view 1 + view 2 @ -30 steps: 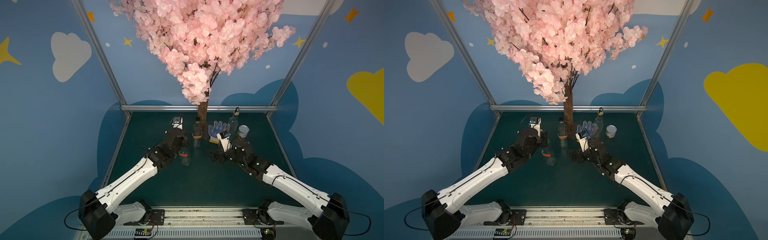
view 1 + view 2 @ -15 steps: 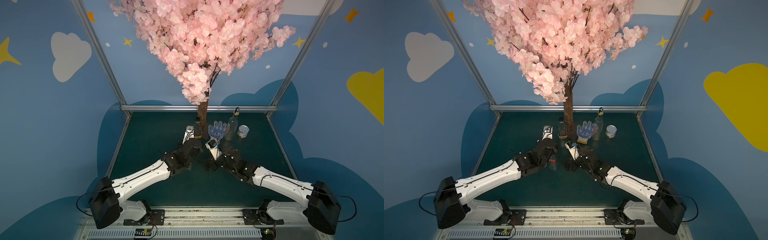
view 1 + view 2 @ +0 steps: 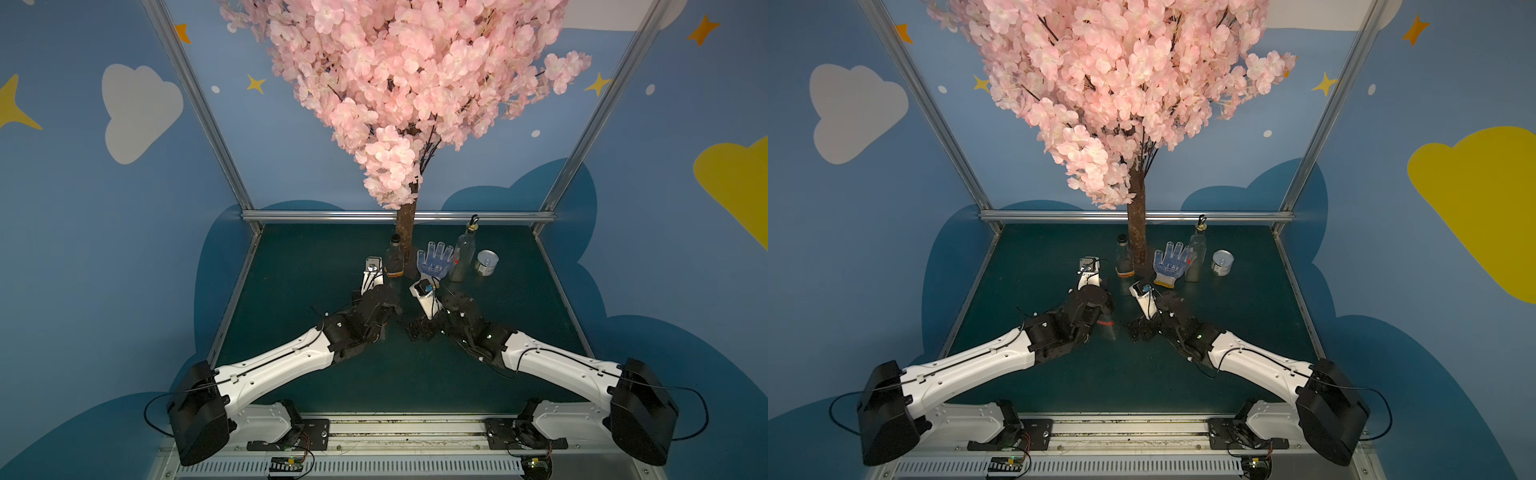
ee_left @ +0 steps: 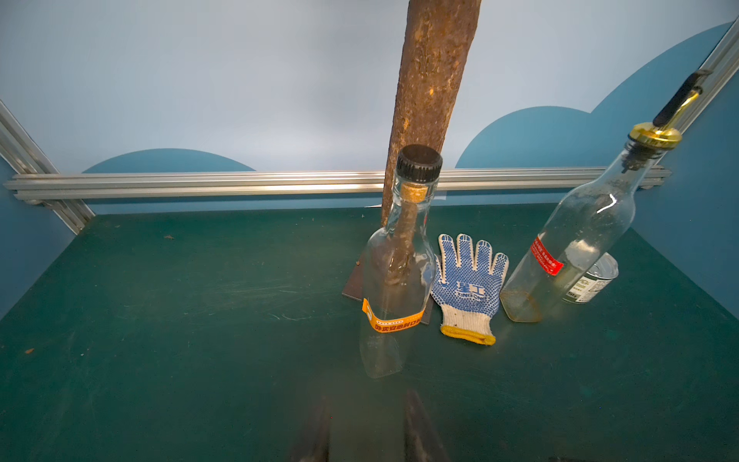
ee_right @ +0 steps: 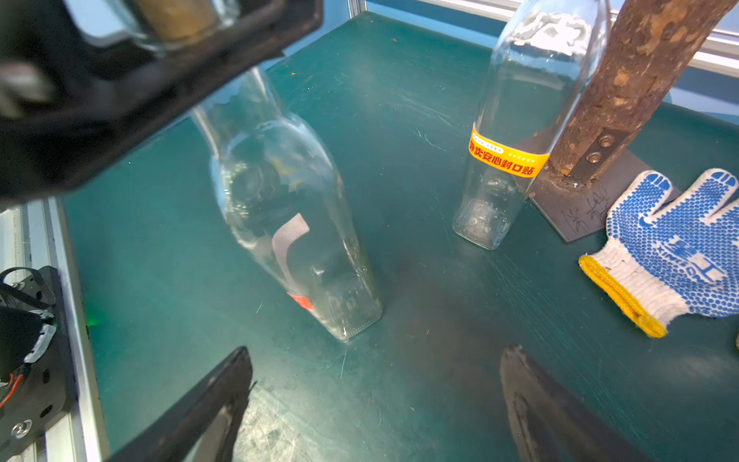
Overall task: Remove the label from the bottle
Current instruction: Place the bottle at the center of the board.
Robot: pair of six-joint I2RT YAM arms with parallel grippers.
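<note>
Tabletop [image 3: 291, 291] of dark green is shared with a tree trunk [image 3: 405, 232] bolted near the middle of the rear edge. Beside the trunk stand an orange-banded bottle [image 5: 508, 132], a pourer bottle [image 3: 465, 253] and a tin can [image 3: 487, 262], and a dotted glove [image 5: 676, 248] lies among them. The task's bottle [image 5: 296, 224], of clear glass, is set apart from this group, near the middle of the tabletop, and its base appears to rest on the surface. Its neck is clamped by the left gripper [image 5: 180, 24], whose jaws are closed tight on the glass. The right gripper [image 5: 376, 360] is held just short of the bottle's base, jaws spread wide, with nothing between them. The label [image 5: 288, 244] is seen low on the body as a pale curved strip with a red end. Whether an edge is already lifted cannot be told.

The step in hand is judged to be the approach to the label, with the bottle braced. For the next move, the open jaws would need to be brought onto an edge of the strip. A thin pinch would then be made and the strip drawn off along the glass. A firm hold on the neck is called for against that pull.
</note>
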